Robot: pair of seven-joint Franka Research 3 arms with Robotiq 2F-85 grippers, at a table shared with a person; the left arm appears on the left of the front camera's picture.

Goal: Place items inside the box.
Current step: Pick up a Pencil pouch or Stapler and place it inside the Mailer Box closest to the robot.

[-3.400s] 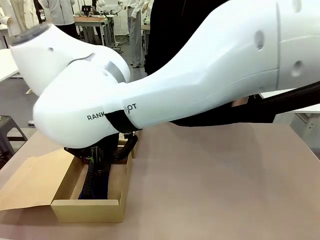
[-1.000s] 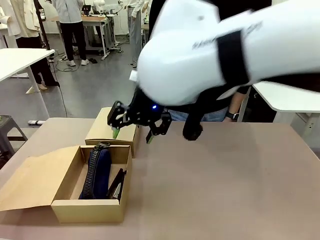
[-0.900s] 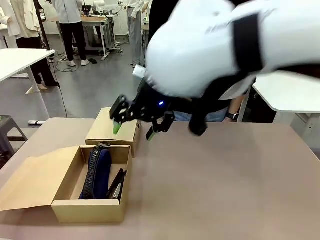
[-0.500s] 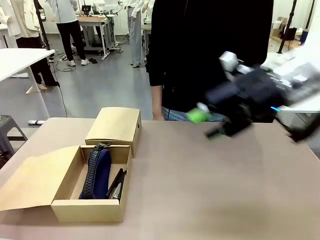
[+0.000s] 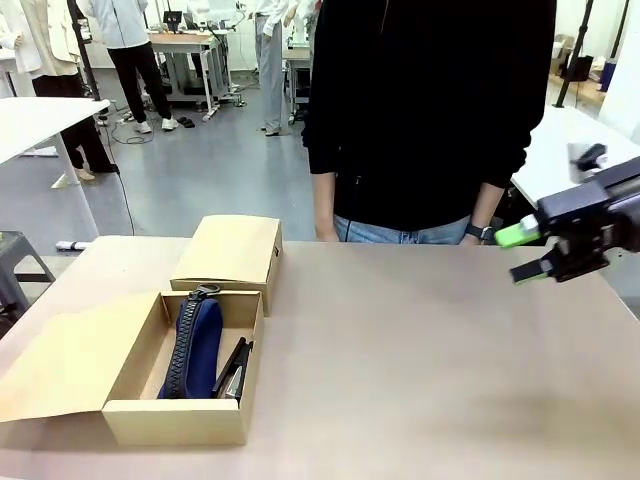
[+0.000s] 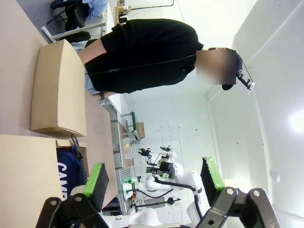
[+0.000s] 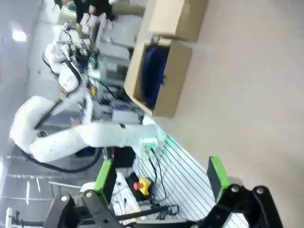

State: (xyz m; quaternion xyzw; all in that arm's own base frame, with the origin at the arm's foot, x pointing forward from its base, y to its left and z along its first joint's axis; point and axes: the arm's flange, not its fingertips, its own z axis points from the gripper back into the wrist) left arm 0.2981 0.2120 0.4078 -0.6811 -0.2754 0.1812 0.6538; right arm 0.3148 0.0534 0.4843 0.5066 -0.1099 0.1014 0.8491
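Note:
The long tan box lies open at the table's front left, its flap lid folded out to the left. Inside it lie a navy pencil case and, beside it, a black stapler. My right gripper hovers at the table's far right edge, open and empty. Its wrist view looks back at the box and the pencil case between the open right gripper. My left gripper is open and empty, well away from the pencil case.
A smaller closed cardboard box stands just behind the open box. A person in a black top stands at the far edge, arms hanging down. The middle and right of the tabletop are bare. My left arm is visible in the right wrist view.
My right arm has swung from above the boxes on the left across the table to its right edge, jaws opening wider. The pencil case and stapler have stayed in the box.

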